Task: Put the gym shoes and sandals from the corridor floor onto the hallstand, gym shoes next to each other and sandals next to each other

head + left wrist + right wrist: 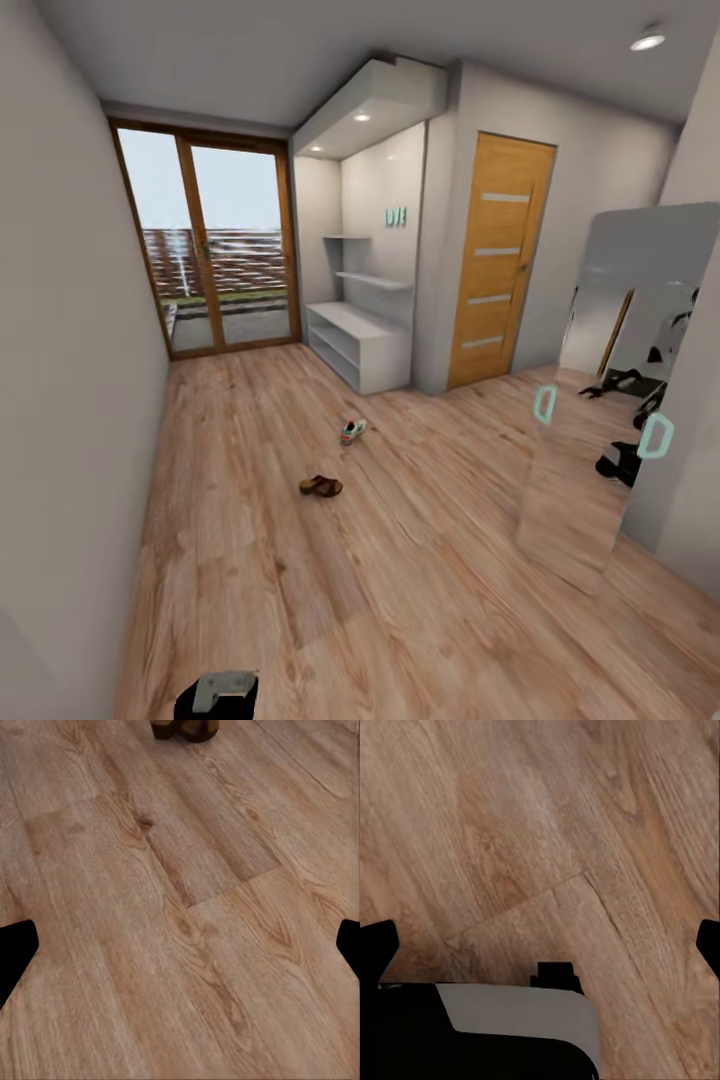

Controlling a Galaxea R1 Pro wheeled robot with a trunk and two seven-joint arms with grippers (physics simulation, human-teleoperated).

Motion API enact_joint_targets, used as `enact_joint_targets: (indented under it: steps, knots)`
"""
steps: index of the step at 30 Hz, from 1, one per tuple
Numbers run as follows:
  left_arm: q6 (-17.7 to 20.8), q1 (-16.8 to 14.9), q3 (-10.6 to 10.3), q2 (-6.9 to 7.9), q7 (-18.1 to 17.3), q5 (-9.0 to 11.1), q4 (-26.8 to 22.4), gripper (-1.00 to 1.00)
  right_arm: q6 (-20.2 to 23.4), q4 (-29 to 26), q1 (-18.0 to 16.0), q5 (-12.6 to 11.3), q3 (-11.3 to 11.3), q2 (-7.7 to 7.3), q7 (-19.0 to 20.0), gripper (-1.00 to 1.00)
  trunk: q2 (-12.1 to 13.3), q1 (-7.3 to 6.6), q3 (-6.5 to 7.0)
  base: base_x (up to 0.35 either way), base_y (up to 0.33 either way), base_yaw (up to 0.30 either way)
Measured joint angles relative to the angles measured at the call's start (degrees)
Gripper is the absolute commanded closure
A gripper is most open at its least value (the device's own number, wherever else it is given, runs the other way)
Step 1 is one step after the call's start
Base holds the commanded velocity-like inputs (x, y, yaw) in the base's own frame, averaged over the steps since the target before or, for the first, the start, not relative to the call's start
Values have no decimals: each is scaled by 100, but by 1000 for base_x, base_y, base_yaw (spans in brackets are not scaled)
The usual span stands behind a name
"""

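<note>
Head view catches a gym shoe and sandals lying on the corridor floor, well short of the hallstand, both sets of jaws spread wide and empty, ready for an approach.

A small bit of the robot's body, black with a grey piece on top, showed at the bottom left of the head view. In the left wrist view, the left gripper had its two black fingertips far apart at the side edges, pointing down. In the right wrist view, the right gripper was spread wide too, above the robot's grey and black part.
</note>
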Motion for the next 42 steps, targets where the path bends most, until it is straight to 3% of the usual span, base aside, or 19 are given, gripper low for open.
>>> enact_joint_targets:
  steps: [2, 7, 12, 16, 23, 33, 42]
  knots:
    - [263, -148, 0, -4, -2, 2, -121, -100, 2, -347, 0, 0, 1, 0, 2, -100, 0, 0, 0, 348, 0, 0]
    - [496, -284, -6, -57, -6, 7, -194, -100, 3, -568, 1, -11, 1, 2, -1, -100, 0, 0, -1, 347, 0, 0]
    - [526, -326, -8, -112, -13, 13, -226, -100, 3, -853, 3, -12, 10, 8, 6, -100, 0, 0, -1, 348, 0, 0]
    - [348, -345, -15, -125, -21, 27, -212, -100, 4, -1550, 2, -18, 21, 8, -4, -100, 0, 0, -1, 348, 0, 0]
    - [244, -348, -24, -128, -27, 7, -239, -100, 5, -1694, 2, -28, 20, 2, -9, -100, 0, 0, -1, 348, 0, 0]
    - [277, -365, -44, -259, -17, 10, -841, -100, 33, -1736, 3, -56, -21, 0, -31, -100, 0, 0, -1, 348, 0, 0]
    - [282, -366, -53, -260, -21, 17, -861, -100, 35, -1728, 2, -25, -13, -4, -32, -100, 0, 0, -1, 348, 0, 0]
